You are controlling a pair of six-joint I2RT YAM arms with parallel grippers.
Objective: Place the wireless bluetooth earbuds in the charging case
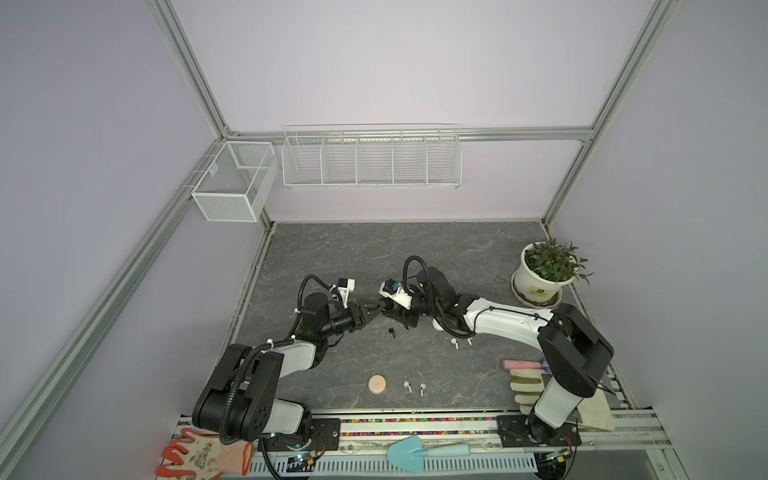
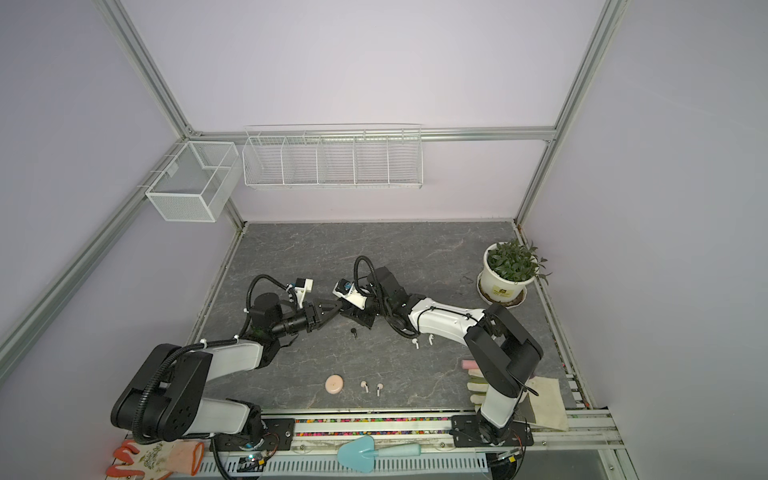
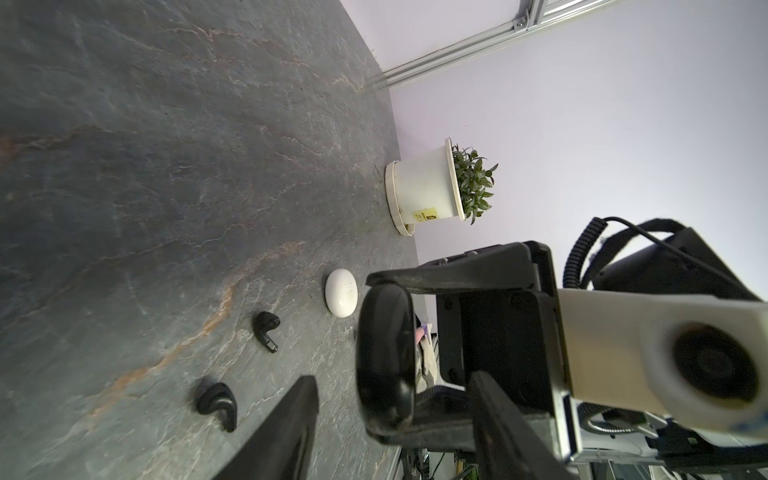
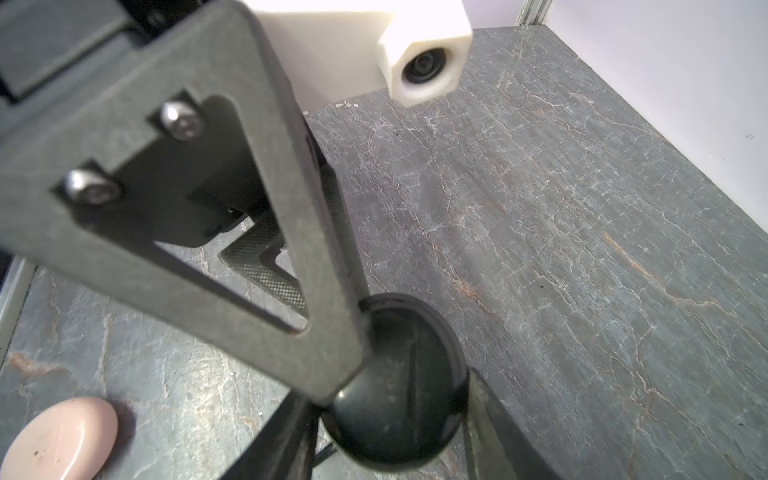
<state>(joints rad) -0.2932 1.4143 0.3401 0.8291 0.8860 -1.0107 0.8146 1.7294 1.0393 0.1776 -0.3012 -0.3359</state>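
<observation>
Your right hand (image 3: 384, 357) is clenched on the black charging case (image 3: 386, 328) over the middle of the counter (image 1: 457, 257). Your left hand (image 1: 379, 308) straddles the case with its fingers apart (a gap shows on each side). Two black earbuds (image 3: 266, 330) lie just nearer. The white earbuds (image 1: 454, 343) sit to the right by the white case (image 3: 341, 293). The pink earbuds (image 1: 407, 386) and pink case (image 1: 377, 384) lie near the front edge.

Slate tabletop (image 1: 374, 257): earbuds (image 1: 392, 331), 3 cases (image 1: 377, 384), plant (image 1: 536, 278).
</observation>
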